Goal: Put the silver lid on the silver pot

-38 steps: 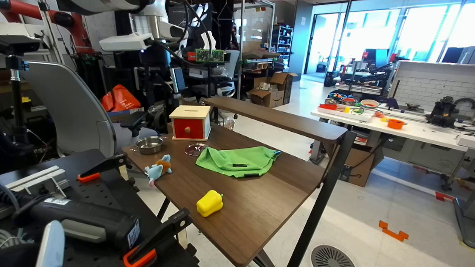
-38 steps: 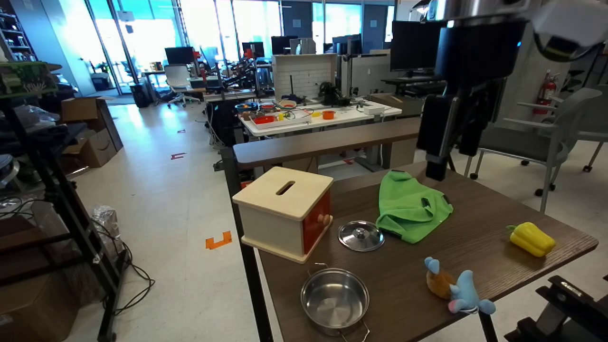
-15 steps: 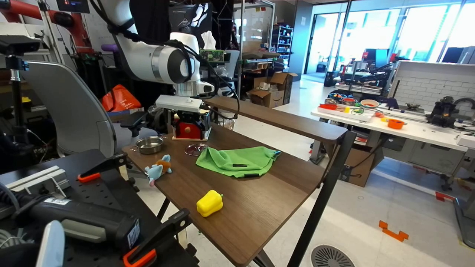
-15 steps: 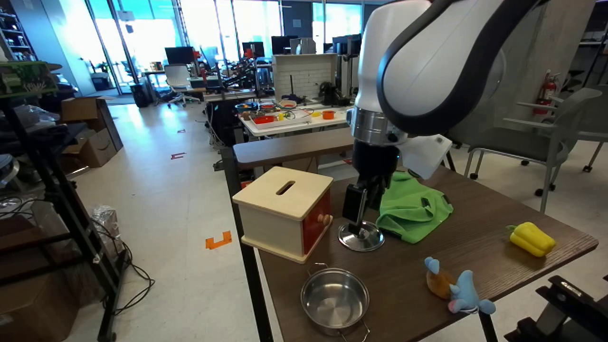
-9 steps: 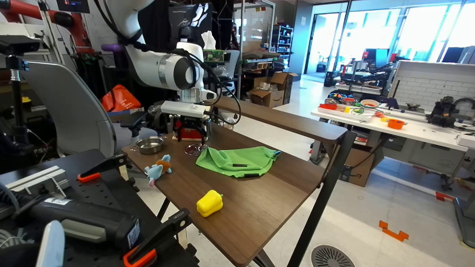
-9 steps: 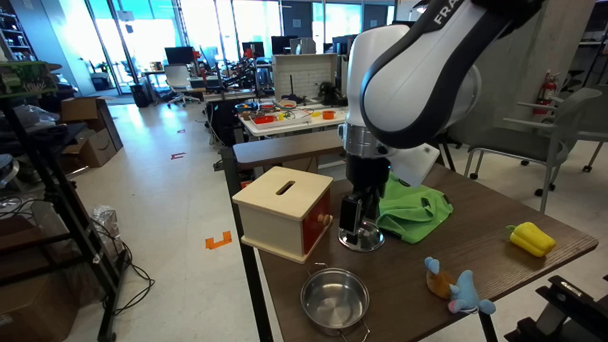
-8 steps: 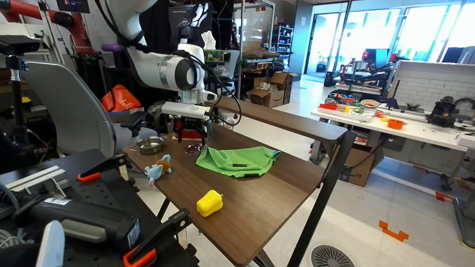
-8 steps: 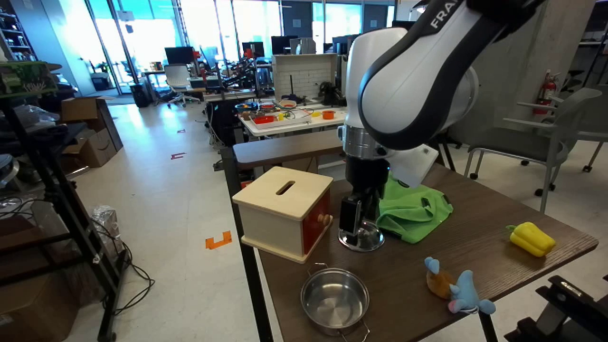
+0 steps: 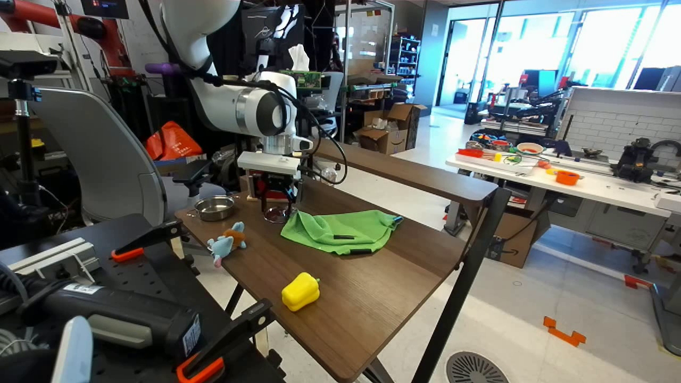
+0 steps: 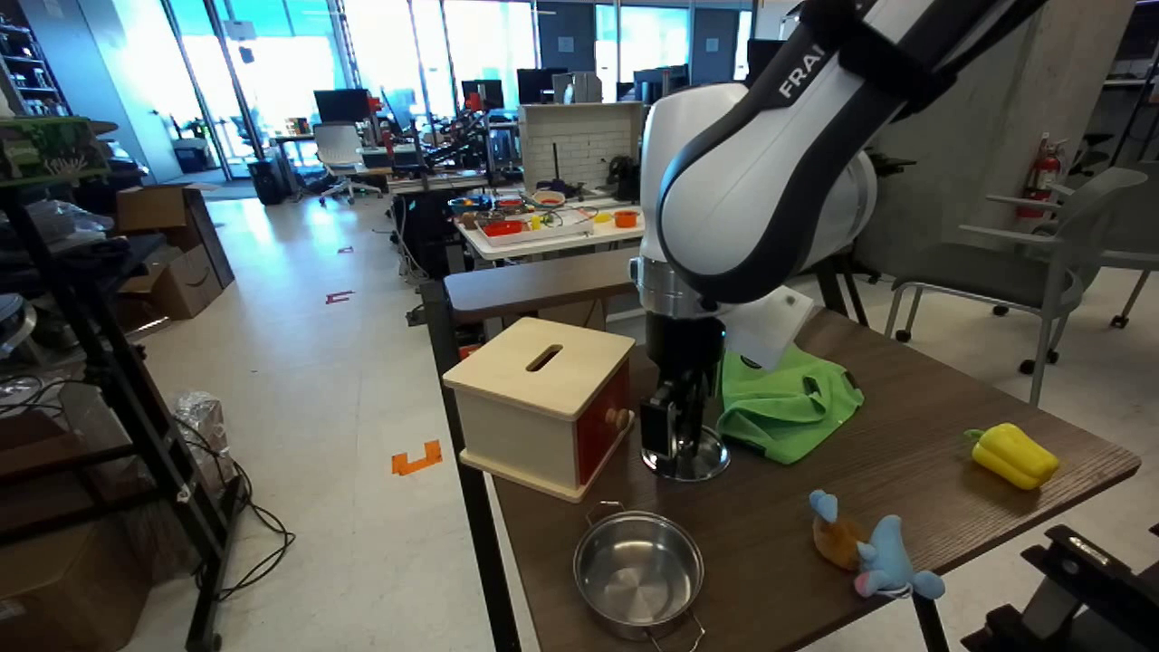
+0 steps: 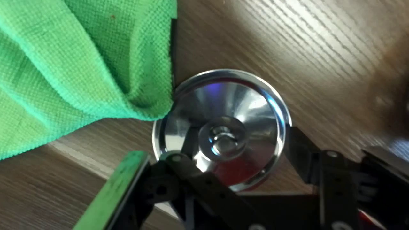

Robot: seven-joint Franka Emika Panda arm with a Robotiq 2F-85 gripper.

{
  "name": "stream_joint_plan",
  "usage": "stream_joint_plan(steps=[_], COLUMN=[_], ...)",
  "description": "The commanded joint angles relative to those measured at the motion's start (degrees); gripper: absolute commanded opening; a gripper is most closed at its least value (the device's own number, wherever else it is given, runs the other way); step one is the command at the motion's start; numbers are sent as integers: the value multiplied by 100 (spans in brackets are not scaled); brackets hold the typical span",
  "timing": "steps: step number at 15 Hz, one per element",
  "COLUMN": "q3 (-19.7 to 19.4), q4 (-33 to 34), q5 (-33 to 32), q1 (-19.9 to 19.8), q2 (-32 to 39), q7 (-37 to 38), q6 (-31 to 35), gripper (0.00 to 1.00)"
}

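Observation:
The silver lid (image 11: 224,145), shiny with a round knob, lies on the brown table in front of the red box. It also shows in both exterior views (image 9: 276,215) (image 10: 704,460). My gripper (image 11: 239,134) is low over the lid, pointing down; it also shows in both exterior views (image 9: 276,208) (image 10: 679,445). Its fingers are apart. In the wrist view the left fingertip is close beside the knob, and the right fingertip is at the lid's right rim; contact is unclear. The silver pot (image 10: 639,572) stands uncovered near the table corner, also in an exterior view (image 9: 214,208).
A wooden box with a red front (image 10: 543,407) stands beside the gripper. A green cloth (image 11: 105,64) touches or overlaps the lid's edge. A blue plush toy (image 10: 883,552) and a yellow pepper (image 10: 1014,455) lie on the table (image 9: 340,298). A raised shelf (image 9: 393,165) runs along one side.
The arm has come down from high above onto the lid. In the last half second the gripper sank further and its fingers moved closer together. The lid has shifted very slightly.

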Motion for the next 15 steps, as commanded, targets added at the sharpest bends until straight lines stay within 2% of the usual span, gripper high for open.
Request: stream_joint_plan(steps=[1, 6, 7, 10, 15], q3=[-34, -36, -35, -2, 12], q4=[429, 649, 693, 626, -1], q5=[14, 31, 32, 37, -15], q1=[105, 131, 130, 121, 196], q2=[217, 287, 292, 206, -335], q7=[-116, -121, -127, -149, -97], q6=[-320, -563, -611, -673, -705], gripper=[42, 6, 2, 5, 5])
